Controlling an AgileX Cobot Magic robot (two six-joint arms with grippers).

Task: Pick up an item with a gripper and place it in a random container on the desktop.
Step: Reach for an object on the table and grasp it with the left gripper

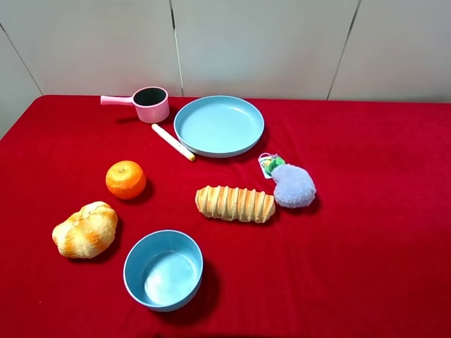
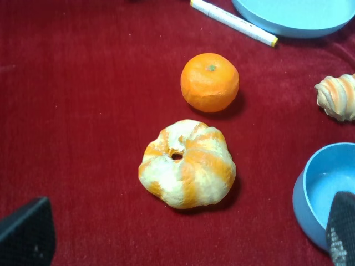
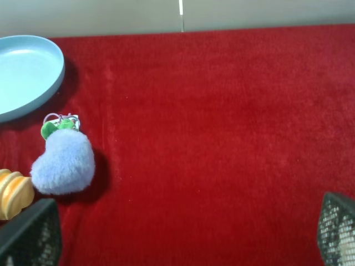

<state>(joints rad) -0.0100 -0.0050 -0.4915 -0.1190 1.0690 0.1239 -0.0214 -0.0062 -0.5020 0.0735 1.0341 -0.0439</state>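
Near mandarin (image 1: 126, 179), bread roll (image 1: 85, 229); marker (image 1: 173, 142) between mandarin and plate (image 1: 219, 126)

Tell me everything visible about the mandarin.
The mandarin is small, round and bright orange, with dimpled glossy skin and a greenish stem scar facing up. It looks whole and unpeeled, sitting on the red cloth, apart from the bread roll nearer the front edge. Nothing else touches it.

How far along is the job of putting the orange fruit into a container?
Nothing looks done: the mandarin lies on the red cloth and the blue plate is empty. Nothing is in hand: the left gripper is open above the bread roll and the mandarin, and the right gripper is open too. Left to do: grasp, carry, release.
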